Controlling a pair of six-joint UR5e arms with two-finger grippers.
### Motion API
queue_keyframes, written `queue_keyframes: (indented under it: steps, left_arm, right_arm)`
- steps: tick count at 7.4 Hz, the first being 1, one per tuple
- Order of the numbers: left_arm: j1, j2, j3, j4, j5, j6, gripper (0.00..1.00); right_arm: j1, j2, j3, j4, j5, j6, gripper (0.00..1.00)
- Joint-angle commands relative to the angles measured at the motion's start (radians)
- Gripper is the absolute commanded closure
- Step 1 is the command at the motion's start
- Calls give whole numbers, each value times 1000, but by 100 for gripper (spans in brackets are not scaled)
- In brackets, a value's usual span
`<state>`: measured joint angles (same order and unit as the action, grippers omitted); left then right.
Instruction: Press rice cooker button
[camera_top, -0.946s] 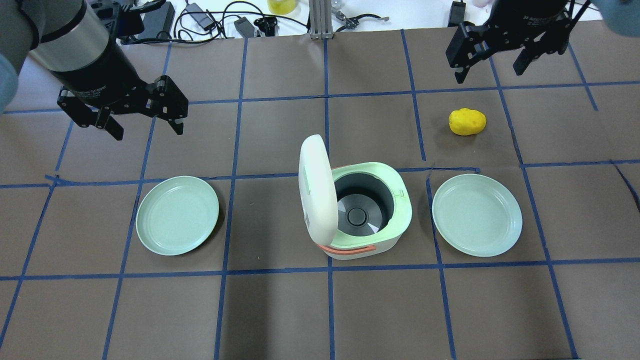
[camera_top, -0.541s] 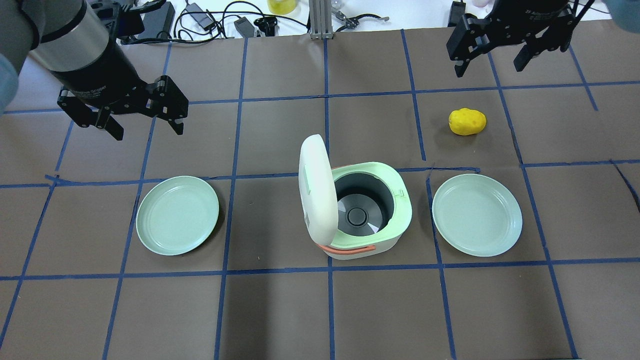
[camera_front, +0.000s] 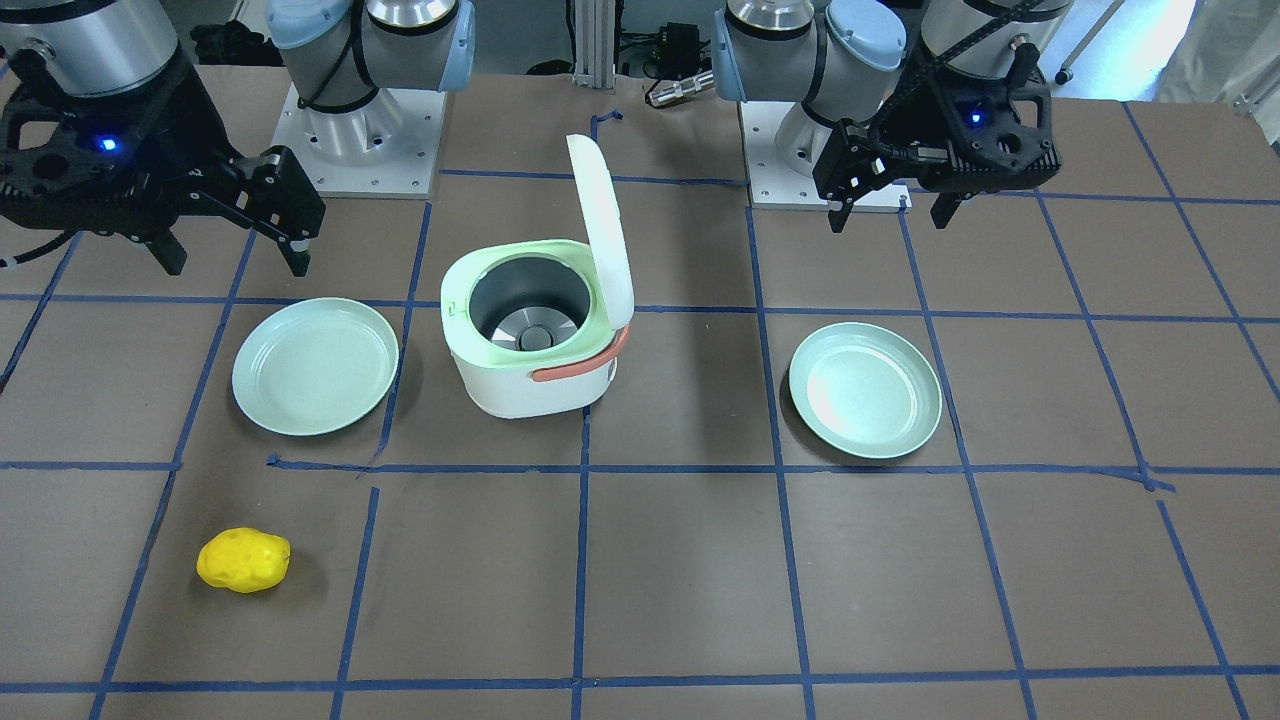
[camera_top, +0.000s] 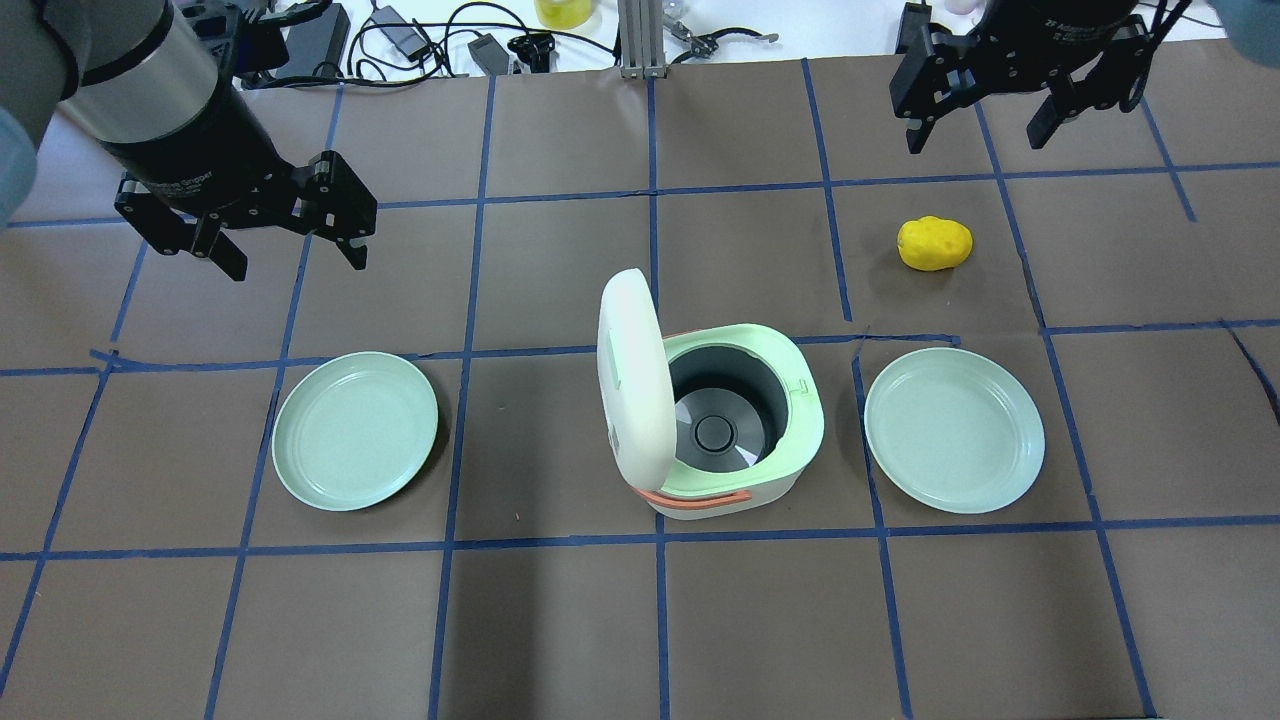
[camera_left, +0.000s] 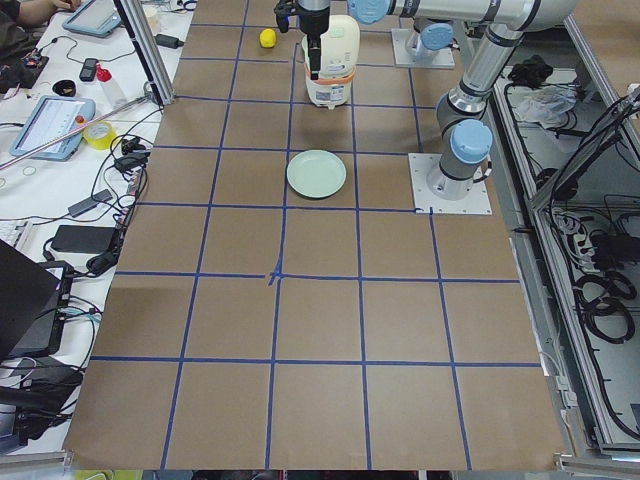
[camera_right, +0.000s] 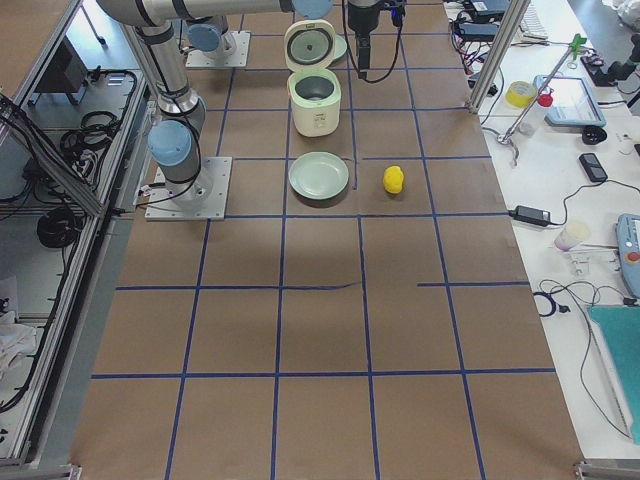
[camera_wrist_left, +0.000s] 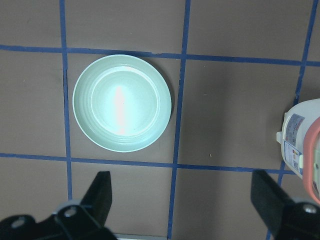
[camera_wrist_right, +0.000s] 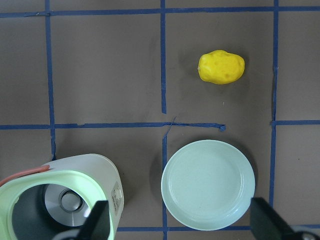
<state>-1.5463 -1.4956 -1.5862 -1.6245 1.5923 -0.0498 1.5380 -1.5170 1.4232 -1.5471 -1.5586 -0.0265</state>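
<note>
The white rice cooker (camera_top: 790, 480) stands mid-table with its lid (camera_top: 632, 375) hinged upright and the metal pot showing; it also shows in the front view (camera_front: 520, 385). I cannot make out a button. My left gripper (camera_top: 297, 262) is open and empty, hovering behind the left plate; its wrist view shows the cooker's edge (camera_wrist_left: 302, 145). My right gripper (camera_top: 975, 145) is open and empty, high near the table's far right; its wrist view shows the cooker (camera_wrist_right: 100, 172) at lower left.
Two mint-green plates flank the cooker, one on the left (camera_top: 355, 430) and one on the right (camera_top: 955, 430). A yellow potato-like object (camera_top: 934, 244) lies behind the right plate. Cables and clutter line the far edge (camera_top: 420, 40).
My right gripper has barely moved. The left gripper, the cooker and the plates have not moved.
</note>
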Motion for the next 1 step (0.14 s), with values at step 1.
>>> queue_keyframes:
  steps: [1]
  left_arm:
    - [0,0,0,0,0,-1,0]
  right_arm:
    - [-1,0,3,1,-1,0,0]
